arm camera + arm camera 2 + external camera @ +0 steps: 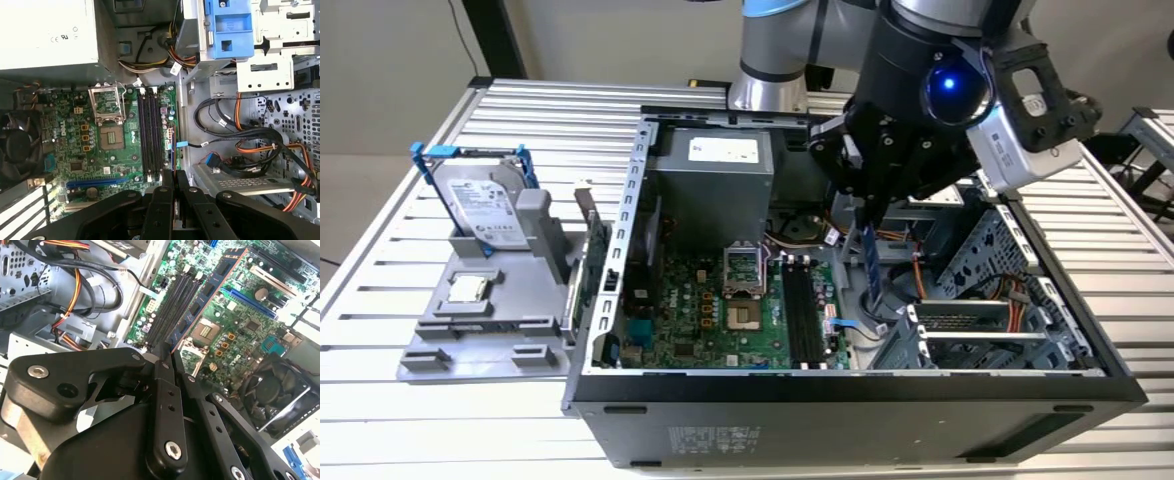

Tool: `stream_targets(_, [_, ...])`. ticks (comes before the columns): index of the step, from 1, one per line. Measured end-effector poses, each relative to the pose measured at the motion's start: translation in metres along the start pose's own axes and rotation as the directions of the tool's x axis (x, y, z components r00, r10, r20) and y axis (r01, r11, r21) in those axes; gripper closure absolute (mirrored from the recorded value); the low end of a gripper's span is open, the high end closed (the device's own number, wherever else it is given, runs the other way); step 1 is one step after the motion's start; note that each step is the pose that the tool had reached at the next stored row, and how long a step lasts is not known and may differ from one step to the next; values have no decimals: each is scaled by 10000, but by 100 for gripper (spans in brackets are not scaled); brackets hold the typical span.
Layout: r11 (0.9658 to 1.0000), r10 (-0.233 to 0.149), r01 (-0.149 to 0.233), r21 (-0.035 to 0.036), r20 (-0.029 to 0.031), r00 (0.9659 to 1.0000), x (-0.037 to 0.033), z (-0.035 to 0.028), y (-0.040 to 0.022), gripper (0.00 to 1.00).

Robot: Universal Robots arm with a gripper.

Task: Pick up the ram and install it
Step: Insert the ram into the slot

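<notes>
**Desk:** Where's the ram?

**Me:** In my hand. The fingers are clamped on one end of the ram, and it hangs nearly upright inside the open computer case, lower end over the motherboard.

**Desk:** Seated?

**Me:** No. I see it just to the exterior view's right of the black slots, not in any of them. In the second wrist view its chip side runs alongside them.

**Desk:** And on the table?

**Me:** The hard drive in its blue frame stands on a grey stand, outside the case at the exterior view's left.
</notes>
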State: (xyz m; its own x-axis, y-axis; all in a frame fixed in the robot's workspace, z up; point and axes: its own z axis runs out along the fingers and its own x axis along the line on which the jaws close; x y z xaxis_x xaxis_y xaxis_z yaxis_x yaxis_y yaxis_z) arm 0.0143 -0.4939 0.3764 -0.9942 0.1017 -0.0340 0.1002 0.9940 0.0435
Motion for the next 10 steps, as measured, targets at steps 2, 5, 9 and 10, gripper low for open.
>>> stream_targets(2, [10000,6,-6,-1,0,10000,-2,35,-1,100])
stream_targets(5, [10000,8,-8,1,0,10000,-4,47,-1,100])
stream_targets(9, [10000,8,-8,-1,0,10000,-4,49,-2,100])
stream_targets(10, [10000,9,-9,0,0,10000,-4,48,-1,100])
